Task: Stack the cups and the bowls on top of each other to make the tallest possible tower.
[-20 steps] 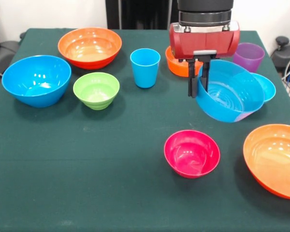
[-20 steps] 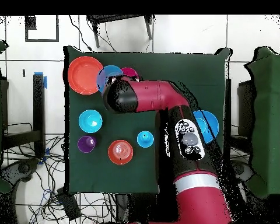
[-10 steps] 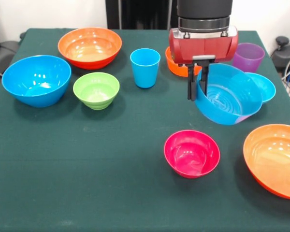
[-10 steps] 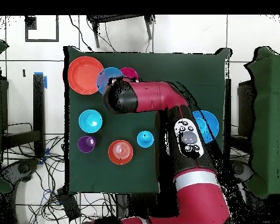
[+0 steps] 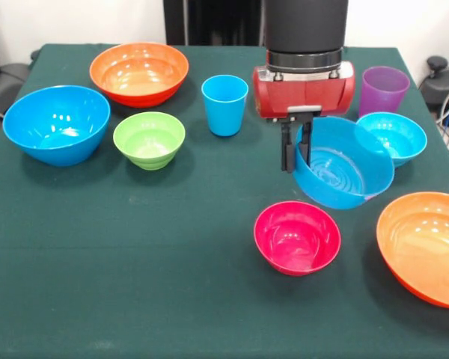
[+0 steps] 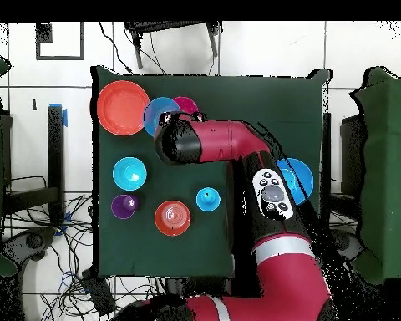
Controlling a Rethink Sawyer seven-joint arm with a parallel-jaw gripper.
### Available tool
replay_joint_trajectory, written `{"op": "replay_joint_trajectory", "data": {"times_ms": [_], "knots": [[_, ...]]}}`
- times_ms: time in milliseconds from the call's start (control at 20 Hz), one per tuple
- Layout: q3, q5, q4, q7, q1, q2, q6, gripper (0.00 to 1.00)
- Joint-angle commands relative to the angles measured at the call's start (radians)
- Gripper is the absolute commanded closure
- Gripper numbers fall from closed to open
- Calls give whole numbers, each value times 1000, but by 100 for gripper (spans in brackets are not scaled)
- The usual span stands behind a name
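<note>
Red arm (image 6: 237,150) over green table (image 6: 262,100), coloured bowls (image 6: 122,107) around

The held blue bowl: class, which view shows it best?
The front view: the blue bowl hangs tilted, its rim pinched by the gripper, behind the pink bowl. Overhead, the arm hides part of it.

Around my pincer (image 5: 296,149) room is tight: the pink bowl (image 5: 297,237) stands just in front, the cyan bowl (image 5: 393,137) and purple cup (image 5: 384,89) beside. The desk (image 5: 135,247) lies open between the green bowl (image 5: 149,139) and the pink one.
</note>
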Motion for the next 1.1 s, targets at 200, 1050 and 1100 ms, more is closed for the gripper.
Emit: {"op": "replay_joint_trajectory", "data": {"times_ms": [200,1050,1100], "knots": [[74,-116,-43,-61,-21,69,-75,100],[47,-133,-60,-22,0,95,-93,100],[44,-134,-61,-21,3,97,-95,100]]}}
